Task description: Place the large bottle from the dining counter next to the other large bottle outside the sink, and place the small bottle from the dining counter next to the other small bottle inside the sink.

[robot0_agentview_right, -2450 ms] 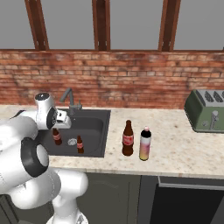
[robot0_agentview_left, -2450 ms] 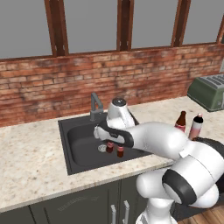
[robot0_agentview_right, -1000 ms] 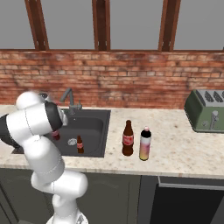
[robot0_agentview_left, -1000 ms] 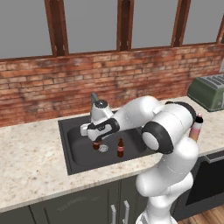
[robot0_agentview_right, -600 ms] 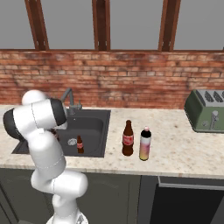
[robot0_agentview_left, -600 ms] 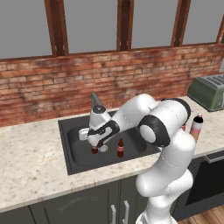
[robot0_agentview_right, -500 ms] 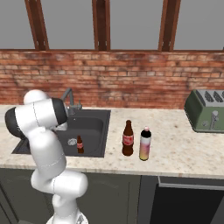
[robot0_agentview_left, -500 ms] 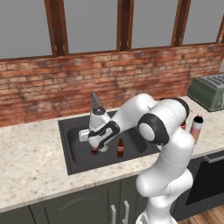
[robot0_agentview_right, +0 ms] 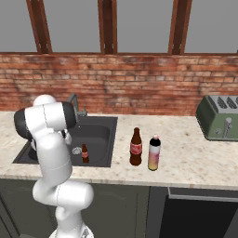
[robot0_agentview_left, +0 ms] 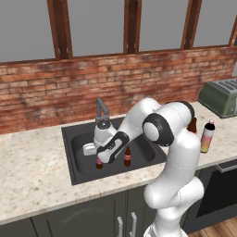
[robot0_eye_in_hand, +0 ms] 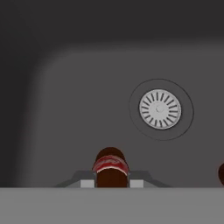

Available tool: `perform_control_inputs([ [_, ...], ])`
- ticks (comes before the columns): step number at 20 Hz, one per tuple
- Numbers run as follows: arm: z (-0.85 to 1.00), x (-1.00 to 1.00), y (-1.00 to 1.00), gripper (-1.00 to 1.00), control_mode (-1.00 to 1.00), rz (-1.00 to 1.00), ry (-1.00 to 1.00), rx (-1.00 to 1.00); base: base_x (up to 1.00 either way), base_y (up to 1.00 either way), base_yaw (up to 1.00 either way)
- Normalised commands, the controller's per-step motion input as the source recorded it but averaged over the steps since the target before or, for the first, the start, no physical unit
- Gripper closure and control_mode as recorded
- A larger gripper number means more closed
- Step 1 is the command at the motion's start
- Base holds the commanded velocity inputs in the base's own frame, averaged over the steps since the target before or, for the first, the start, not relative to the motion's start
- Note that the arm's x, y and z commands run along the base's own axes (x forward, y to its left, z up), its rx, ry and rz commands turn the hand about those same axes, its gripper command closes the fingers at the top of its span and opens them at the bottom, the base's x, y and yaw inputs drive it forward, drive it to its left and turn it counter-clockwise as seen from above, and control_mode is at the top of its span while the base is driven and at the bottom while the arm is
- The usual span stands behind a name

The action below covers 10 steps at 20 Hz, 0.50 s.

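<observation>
My gripper (robot0_agentview_left: 98,156) (robot0_eye_in_hand: 112,182) reaches down into the dark sink (robot0_agentview_left: 74,139) (robot0_agentview_right: 100,125) and is shut on the small bottle (robot0_agentview_left: 99,163) (robot0_eye_in_hand: 110,167), a short brown one with a red label held upright near the basin floor. The other small bottle (robot0_agentview_left: 127,157) (robot0_agentview_right: 85,153) (robot0_eye_in_hand: 221,173) stands a little to its right, apart from it, by the round drain (robot0_eye_in_hand: 160,109) (robot0_agentview_right: 76,150). On the worktop right of the sink, the yellow-pink large bottle (robot0_agentview_left: 207,137) (robot0_agentview_right: 154,153) stands beside the tall dark brown large bottle (robot0_agentview_right: 135,147) (robot0_agentview_left: 192,125). The dining counter is out of view.
A grey faucet (robot0_agentview_left: 100,107) (robot0_agentview_right: 73,101) rises behind the basin, close to my arm. A green toaster (robot0_agentview_left: 221,96) (robot0_agentview_right: 220,117) sits at the far right of the worktop. A brick wall runs along the back.
The arm has swung left and lowered the held small bottle deeper into the sink, left of the other small bottle. Both large bottles have stayed put.
</observation>
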Motion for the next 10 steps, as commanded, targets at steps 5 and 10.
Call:
perform_control_inputs([
  [5, -0.32, 0.0, 0.01, 1.0, -1.0, -0.01, 0.03, 0.0, 0.0, 0.0, 0.0],
  [10, -0.27, 0.0, 0.0, 1.0, -1.0, 0.0, 0.01, 0.0, 0.0, 0.0, 0.0],
])
